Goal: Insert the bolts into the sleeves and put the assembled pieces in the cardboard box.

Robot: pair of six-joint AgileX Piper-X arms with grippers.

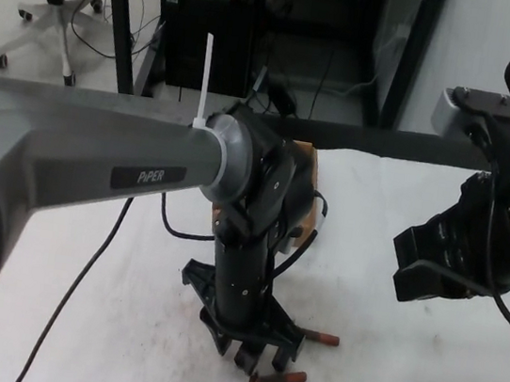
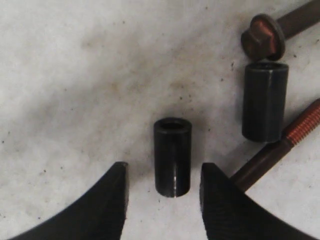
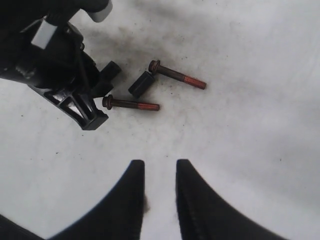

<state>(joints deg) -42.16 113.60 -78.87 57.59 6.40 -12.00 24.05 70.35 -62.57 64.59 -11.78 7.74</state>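
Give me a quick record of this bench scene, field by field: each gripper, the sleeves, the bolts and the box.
Left gripper: open, low over the bench, one finger on either side of a sleeve, not touching it
Sleeve between fingers: no bolt in it
Second sleeve: lies between the two bolts, no bolt in it
Bolts: two, loose on the bench
Right gripper: open, holding nothing
Cardboard box: behind the left arm, partly hidden

Black sleeves (image 2: 172,156), copper-brown bolts (image 3: 131,104) on a smudged white bench (image 2: 75,75)
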